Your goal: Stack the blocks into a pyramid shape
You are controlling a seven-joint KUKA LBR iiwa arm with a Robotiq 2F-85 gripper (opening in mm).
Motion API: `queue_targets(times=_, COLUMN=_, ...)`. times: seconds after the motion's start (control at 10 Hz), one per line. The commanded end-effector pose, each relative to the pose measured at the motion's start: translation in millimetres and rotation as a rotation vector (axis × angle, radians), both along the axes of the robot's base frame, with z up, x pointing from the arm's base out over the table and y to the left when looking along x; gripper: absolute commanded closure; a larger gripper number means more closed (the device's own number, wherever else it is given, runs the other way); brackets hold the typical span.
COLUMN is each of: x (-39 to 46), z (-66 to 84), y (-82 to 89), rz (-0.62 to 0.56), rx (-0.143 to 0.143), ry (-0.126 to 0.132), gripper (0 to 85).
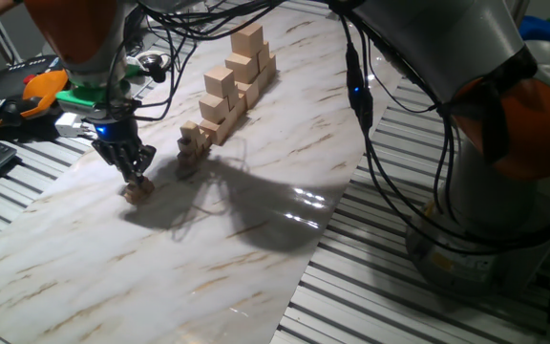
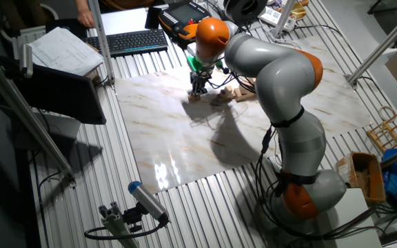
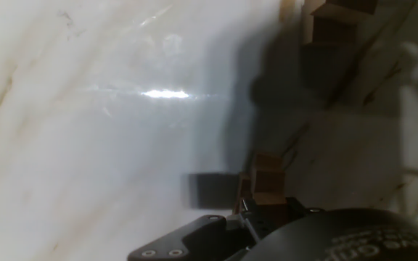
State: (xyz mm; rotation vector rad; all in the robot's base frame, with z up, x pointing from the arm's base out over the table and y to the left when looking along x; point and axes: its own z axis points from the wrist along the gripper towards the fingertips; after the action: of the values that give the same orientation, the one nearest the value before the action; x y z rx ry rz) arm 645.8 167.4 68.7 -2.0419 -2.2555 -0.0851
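Observation:
My gripper (image 1: 136,178) is down at the marble board's left side, with its fingers closed on a tiny tan block (image 1: 140,190) that rests on the board. A small pile of tiny tan blocks (image 1: 191,148) stands a short way to the right of it, apart from the gripper. In the other fixed view the gripper (image 2: 197,93) is left of that pile (image 2: 222,97). In the hand view a dark finger (image 3: 210,190) shows beside tiny tan cubes (image 3: 268,179). The other finger is hidden.
A tall stepped row of much bigger pale cubes (image 1: 238,75) runs behind the pile; it is out of the hand view (image 3: 332,20). Cables hang above the board. A keyboard (image 2: 135,41) and orange pendant (image 1: 36,91) lie beyond the board's left edge.

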Motion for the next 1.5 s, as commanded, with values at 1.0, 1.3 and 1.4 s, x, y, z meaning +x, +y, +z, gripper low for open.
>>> queue_targets(times=1.0, x=-0.2, z=4.3, y=4.2, rz=-0.019, rx=-0.015, ry=0.01, gripper=51.0)
queue_targets(times=1.3, x=-0.8, z=17.4, y=20.4, rz=-0.031, rx=-0.035, ry=0.014, gripper=51.0)
queue_targets(times=1.4, x=-2.9, z=25.0, y=28.6, rz=-0.019, rx=-0.035, ry=0.014, gripper=51.0)
